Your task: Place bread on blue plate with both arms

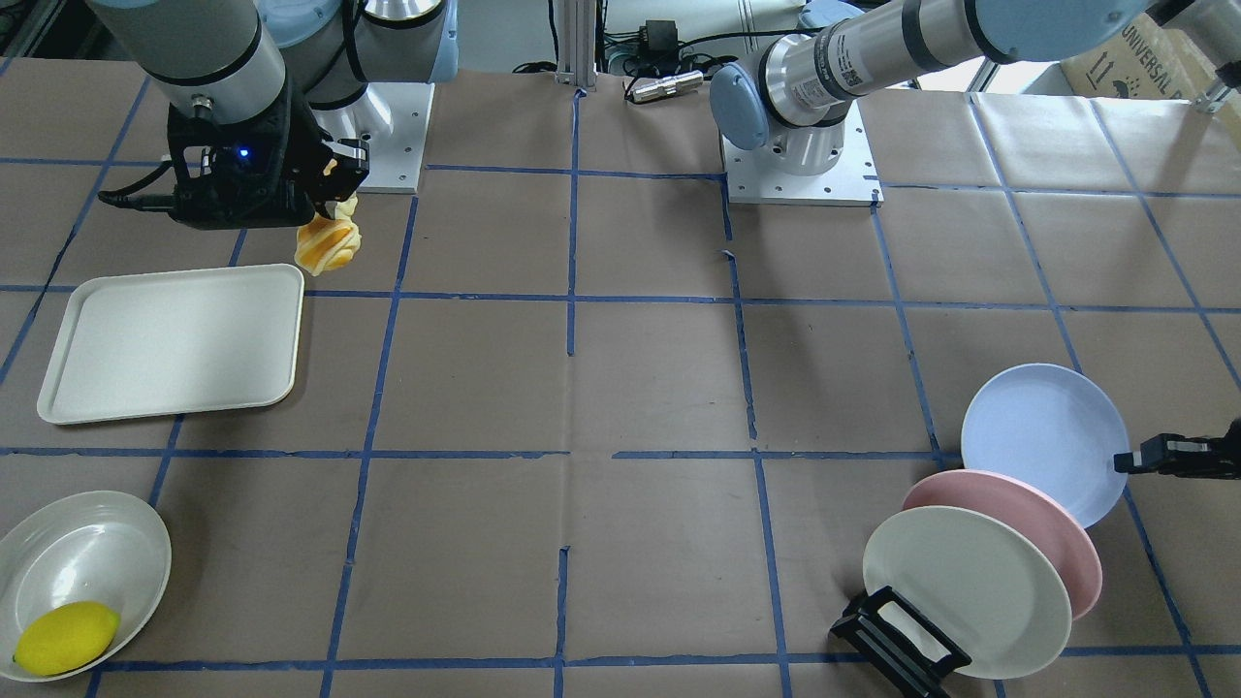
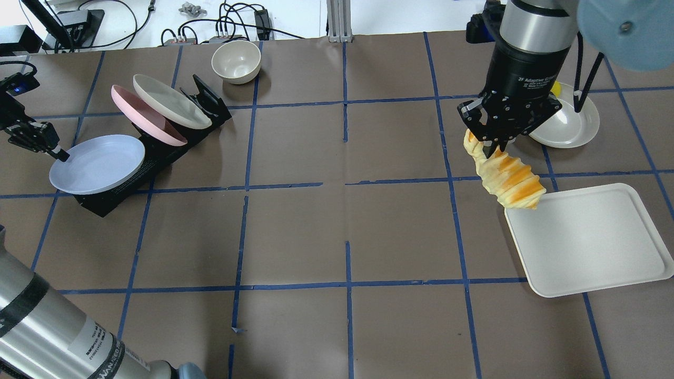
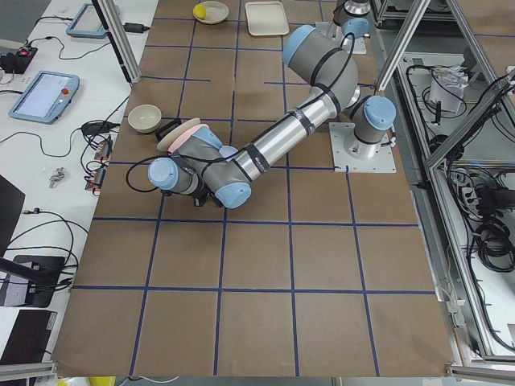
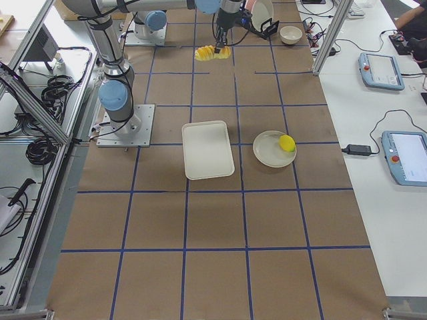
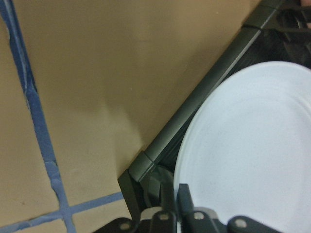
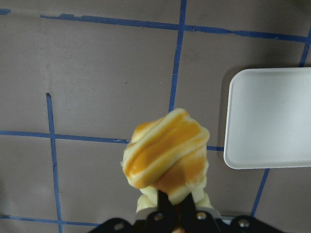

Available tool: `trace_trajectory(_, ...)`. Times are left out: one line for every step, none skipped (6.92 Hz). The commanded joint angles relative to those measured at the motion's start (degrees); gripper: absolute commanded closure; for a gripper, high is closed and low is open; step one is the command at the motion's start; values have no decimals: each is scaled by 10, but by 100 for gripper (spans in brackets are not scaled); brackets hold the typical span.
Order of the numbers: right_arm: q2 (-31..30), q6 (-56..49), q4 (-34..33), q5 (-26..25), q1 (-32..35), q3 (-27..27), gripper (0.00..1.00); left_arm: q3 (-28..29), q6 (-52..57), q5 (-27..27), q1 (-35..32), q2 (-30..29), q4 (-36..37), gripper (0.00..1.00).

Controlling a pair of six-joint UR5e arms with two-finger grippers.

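Right gripper (image 2: 487,147) clamped on twisted orange-and-cream bread roll (image 2: 511,181), held aloft; left gripper (image 2: 59,154) pinches rim of smooth, matte, round lavender-blue plate (image 2: 97,164) in black rack (image 2: 208,102).

Light is bright, even and diffuse, falling from overhead; shadows on the table (image 2: 295,231) are faint and soft-edged; the white bench (image 2: 295,16) beyond it in the overhead view is washed out; the left wrist view is soft and grainy, the plate (image 5: 252,155) pale, the bottom edge blurred; the bread (image 6: 165,150) is out of focus in the right wrist view.
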Motion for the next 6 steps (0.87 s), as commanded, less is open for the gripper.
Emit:
trace_trajectory(0,-1,0,1,0,4,85,-11,7,28,1,55,-52,90)
trace_trajectory(-1,-3,-1,0,0,5,84,-14,6,39,0,90,-86,90)
trace_trajectory(0,-4,-1,0,0,5,84,-36,1,40,-2,132,-118,90)
trace_trajectory(0,-6,-3,1,0,6,83,-84,-3,39,-7,177,-118,90)
trace_trajectory(0,-7,-3,1,0,6,83,-135,-60,37,-43,223,-107,90)
trace_trajectory(0,-7,-3,2,0,7,83,-166,-128,36,-109,259,-93,90)
